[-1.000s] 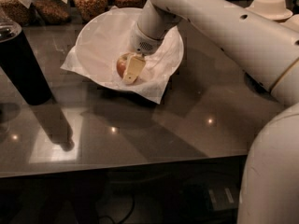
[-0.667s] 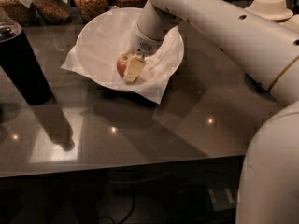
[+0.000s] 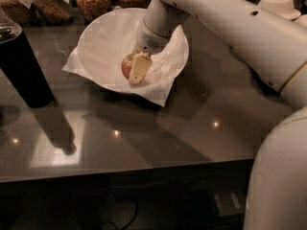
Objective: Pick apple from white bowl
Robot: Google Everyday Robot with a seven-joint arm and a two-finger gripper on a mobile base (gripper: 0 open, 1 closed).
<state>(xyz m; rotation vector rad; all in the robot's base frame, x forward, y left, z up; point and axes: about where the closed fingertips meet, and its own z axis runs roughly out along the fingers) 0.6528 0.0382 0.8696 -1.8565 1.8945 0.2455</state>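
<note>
Grasp is the step in hand in the single camera view. The apple (image 3: pixel 125 66) sits near the centre of the bowl (image 3: pixel 98 42), on crinkled paper. The gripper (image 3: pixel 135 72) is down on it from above, covering its right half and seemingly touching it. To do this well, I judge, the grip should sit across the apple's widest part and be firm before any lift. It should then rise straight up, so the fruit clears the rim and the paper is not dragged along. The gripper is no longer spread and already pinches the apple, though its far side is hidden. The bowl rests on the dark table (image 3: pixel 192 128), well apart from the black cup (image 3: pixel 21 66).
</note>
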